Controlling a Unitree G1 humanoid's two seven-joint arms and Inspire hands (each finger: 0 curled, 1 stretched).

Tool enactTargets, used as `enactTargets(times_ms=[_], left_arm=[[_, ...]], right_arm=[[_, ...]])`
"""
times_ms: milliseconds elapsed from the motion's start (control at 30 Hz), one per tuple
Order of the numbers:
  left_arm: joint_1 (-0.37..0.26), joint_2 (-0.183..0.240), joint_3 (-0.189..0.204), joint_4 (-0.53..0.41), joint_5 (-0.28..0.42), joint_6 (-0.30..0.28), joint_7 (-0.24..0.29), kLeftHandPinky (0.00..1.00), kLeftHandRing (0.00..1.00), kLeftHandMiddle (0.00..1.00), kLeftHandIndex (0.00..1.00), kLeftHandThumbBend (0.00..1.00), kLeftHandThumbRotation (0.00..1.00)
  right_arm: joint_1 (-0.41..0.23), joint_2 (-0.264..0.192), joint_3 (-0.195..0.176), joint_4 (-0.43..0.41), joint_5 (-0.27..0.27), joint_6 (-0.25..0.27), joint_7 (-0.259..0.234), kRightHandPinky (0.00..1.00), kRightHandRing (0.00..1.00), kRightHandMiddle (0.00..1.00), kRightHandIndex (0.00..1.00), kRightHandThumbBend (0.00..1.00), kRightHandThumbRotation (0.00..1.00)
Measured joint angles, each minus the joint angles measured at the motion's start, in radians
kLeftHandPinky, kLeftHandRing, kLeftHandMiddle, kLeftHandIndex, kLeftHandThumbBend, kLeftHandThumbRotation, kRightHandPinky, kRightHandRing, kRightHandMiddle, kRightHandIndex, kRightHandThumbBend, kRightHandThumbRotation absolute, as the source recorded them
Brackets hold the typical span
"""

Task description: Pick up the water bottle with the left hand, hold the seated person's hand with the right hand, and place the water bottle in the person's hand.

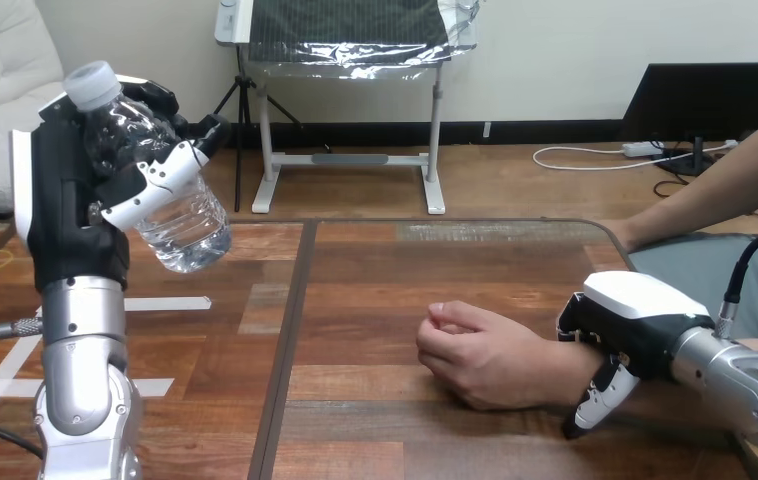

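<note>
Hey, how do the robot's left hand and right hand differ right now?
The left hand is raised high above the table; the right hand sits low, at table height. The left hand grips a tilted water bottle; the right hand lies over the person's wrist, a finger curled down its near side. Both are closed on something.
</note>
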Motion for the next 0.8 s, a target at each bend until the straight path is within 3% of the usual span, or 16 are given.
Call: enactTargets(times_ms=[567,800], left_arm=[[0.000,-0.004,0.001,0.000,-0.001,0.000,-0.008,0.25,0.32,0.38,0.40,0.70,0.00],[0.000,-0.004,0.001,0.001,-0.001,-0.002,-0.016,0.25,0.32,0.37,0.40,0.70,0.00]], right_arm=[[0.021,-0.004,-0.033,-0.030,0.035,0.011,0.025,0.16,0.22,0.30,0.33,0.89,0.00],[0.027,-0.005,-0.045,-0.059,0.044,0.033,0.057,0.19,0.25,0.33,0.34,0.89,0.00]])
